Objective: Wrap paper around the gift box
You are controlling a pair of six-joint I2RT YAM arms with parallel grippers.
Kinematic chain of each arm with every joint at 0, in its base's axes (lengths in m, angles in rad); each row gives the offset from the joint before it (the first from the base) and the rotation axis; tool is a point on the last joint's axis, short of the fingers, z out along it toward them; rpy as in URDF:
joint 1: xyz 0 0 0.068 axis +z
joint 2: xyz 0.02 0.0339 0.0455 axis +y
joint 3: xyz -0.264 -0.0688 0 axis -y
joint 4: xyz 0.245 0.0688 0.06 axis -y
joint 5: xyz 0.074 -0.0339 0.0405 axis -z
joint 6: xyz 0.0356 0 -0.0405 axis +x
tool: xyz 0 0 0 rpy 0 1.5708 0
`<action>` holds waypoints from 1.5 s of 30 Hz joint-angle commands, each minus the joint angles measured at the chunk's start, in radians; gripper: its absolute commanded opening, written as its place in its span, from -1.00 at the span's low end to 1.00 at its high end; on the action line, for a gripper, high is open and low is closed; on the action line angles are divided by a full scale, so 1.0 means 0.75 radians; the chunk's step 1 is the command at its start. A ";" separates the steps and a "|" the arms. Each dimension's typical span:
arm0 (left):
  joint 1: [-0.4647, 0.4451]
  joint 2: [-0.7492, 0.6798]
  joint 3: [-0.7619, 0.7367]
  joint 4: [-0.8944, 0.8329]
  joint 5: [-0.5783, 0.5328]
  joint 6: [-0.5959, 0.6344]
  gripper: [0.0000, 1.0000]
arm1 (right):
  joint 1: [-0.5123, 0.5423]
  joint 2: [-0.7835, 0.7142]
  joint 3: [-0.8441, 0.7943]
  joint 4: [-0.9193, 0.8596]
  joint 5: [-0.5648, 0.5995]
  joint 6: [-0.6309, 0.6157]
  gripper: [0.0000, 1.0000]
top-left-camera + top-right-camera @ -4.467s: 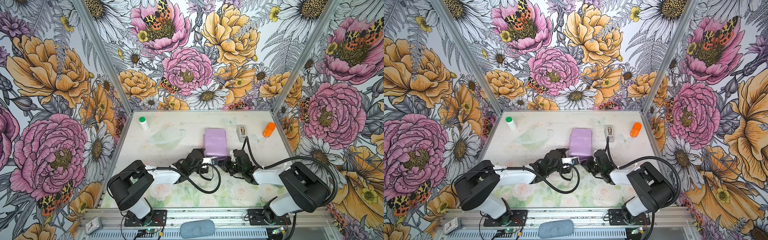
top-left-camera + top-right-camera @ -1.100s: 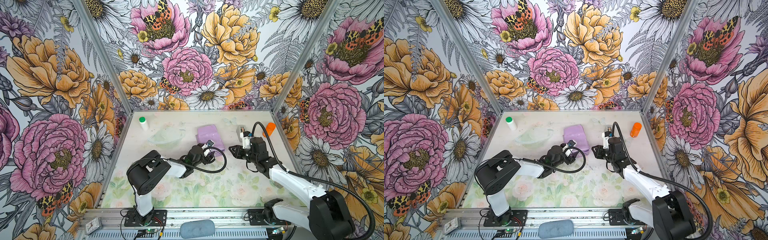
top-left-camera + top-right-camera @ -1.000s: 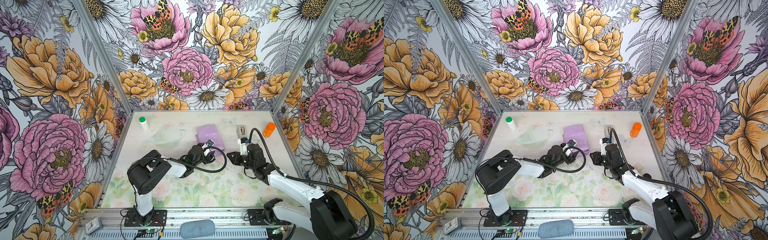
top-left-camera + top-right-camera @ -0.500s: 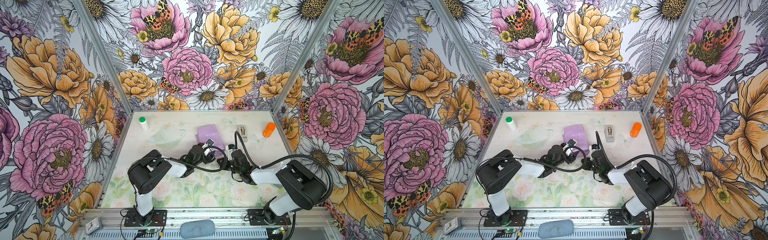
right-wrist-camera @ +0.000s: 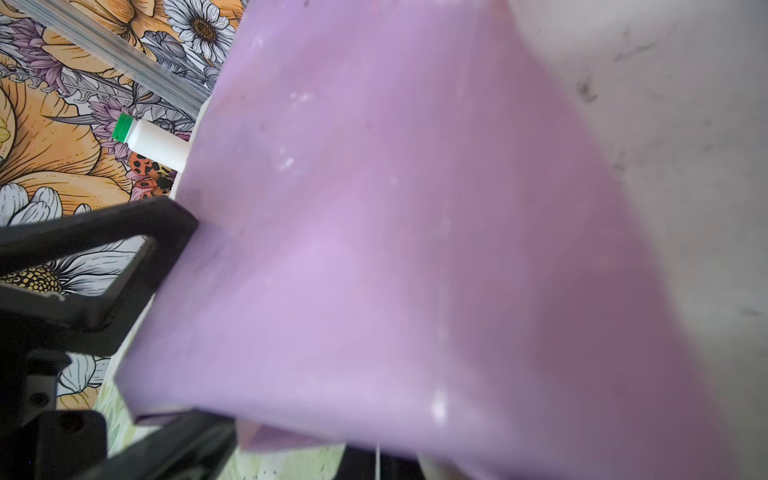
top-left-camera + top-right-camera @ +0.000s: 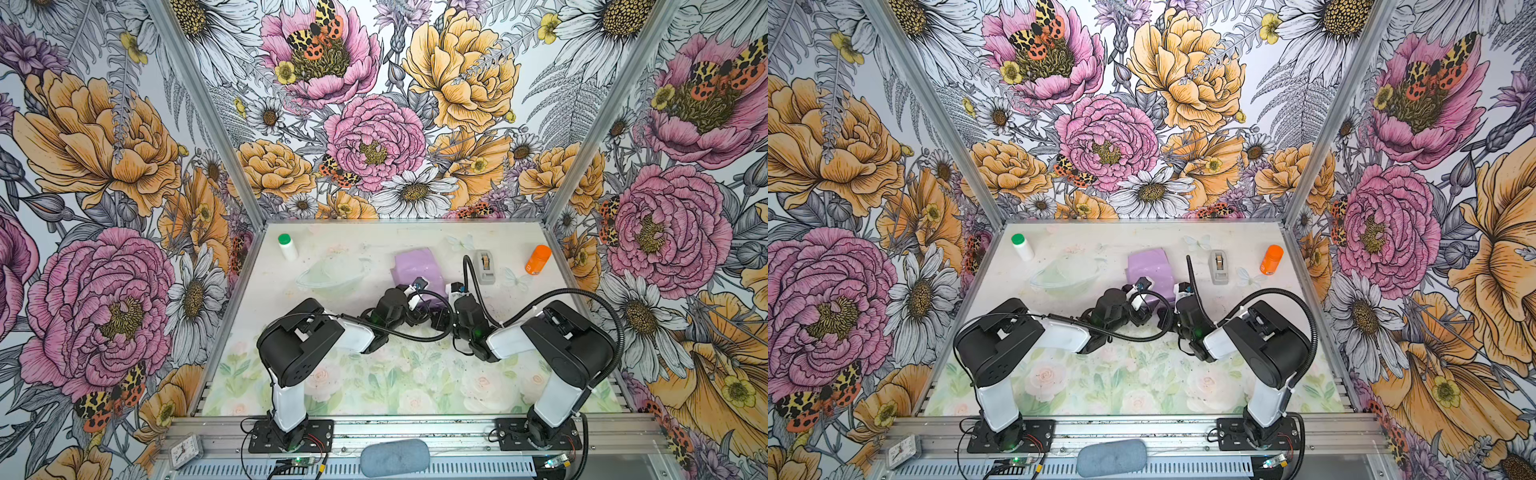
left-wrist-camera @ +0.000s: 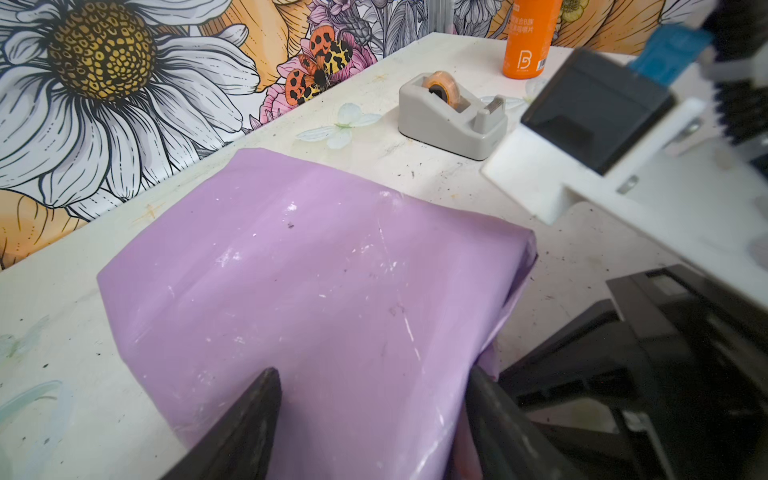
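Observation:
The gift box is hidden under the lilac paper point(image 6: 415, 266) point(image 6: 1148, 264) folded over it at the table's middle back; only the wrapped parcel point(image 7: 316, 282) shows. My left gripper point(image 6: 422, 305) point(image 7: 374, 399) is at the parcel's near end, jaws open. One of its fingers point(image 7: 249, 424) lies on the papered top and the other by the side edge, where a loose flap hangs. My right gripper point(image 6: 440, 318) point(image 6: 1163, 320) sits low at the parcel's near right corner, facing the left one. Paper point(image 5: 395, 249) fills the right wrist view and hides the right fingertips, which are shut.
A grey tape dispenser point(image 6: 485, 266) point(image 7: 449, 120) stands right of the parcel, with an orange bottle point(image 6: 538, 259) beyond it. A white bottle with a green cap point(image 6: 287, 246) lies at the back left. A pale dish point(image 6: 332, 272) shape is printed on the table left of the parcel.
My right arm has swung back from beside the tape dispenser to the parcel's near right corner, and its jaws have closed. The left gripper and the parcel have stayed put during that swing.

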 commanded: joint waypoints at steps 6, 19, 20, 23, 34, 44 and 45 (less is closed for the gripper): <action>0.025 0.062 -0.069 -0.232 0.075 -0.061 0.51 | 0.011 -0.032 0.031 0.101 0.072 -0.011 -0.86; 0.062 -0.167 -0.198 0.000 0.118 0.151 0.98 | 0.005 -0.038 0.039 0.063 0.071 -0.018 -0.87; 0.072 -0.169 -0.218 0.033 0.127 0.161 0.97 | 0.005 -0.040 0.038 0.062 0.071 -0.017 -0.87; 0.087 -0.165 -0.266 0.113 0.154 0.204 0.98 | 0.005 -0.040 0.037 0.058 0.068 -0.020 -0.88; 0.071 -0.125 -0.192 0.076 0.064 0.218 0.98 | 0.011 -0.053 0.014 0.075 0.028 0.009 -0.88; 0.084 -0.139 -0.172 -0.033 -0.010 0.205 0.95 | 0.011 -0.158 -0.123 -0.040 0.046 0.071 -0.58; 0.085 -0.147 -0.175 -0.032 0.001 0.200 0.95 | 0.010 -0.177 -0.135 -0.074 0.051 0.089 -0.55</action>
